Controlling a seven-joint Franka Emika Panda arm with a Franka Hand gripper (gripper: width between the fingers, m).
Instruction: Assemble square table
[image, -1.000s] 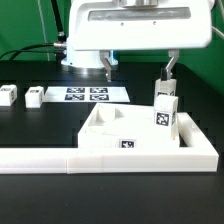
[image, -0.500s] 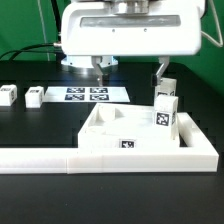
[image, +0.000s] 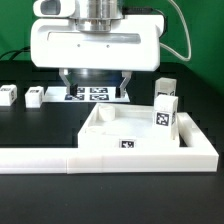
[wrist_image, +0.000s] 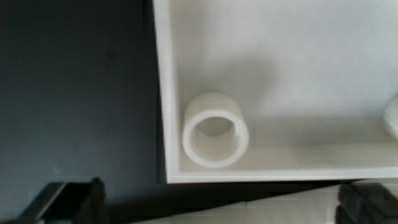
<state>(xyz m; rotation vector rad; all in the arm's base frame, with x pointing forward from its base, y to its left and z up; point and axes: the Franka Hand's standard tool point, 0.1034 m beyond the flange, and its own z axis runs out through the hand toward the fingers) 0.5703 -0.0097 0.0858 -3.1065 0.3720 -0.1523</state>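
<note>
so the black two-finger gripper (image: 96, 95) hangs wide open over a corner of the large square white plastic tabletop (wrist_image: 285, 60), holding and touching nothing

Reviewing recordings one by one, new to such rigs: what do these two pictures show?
The machine is one robot arm; its two-finger gripper is open and holds nothing. One picture comes from a camera off the arm, the other from a wrist camera close above the large square white plastic tabletop. On the black table also lie two small white tagged leg blocks, two more standing in two corners of the tabletop, the flat white marker board and a long low white wall.
</note>
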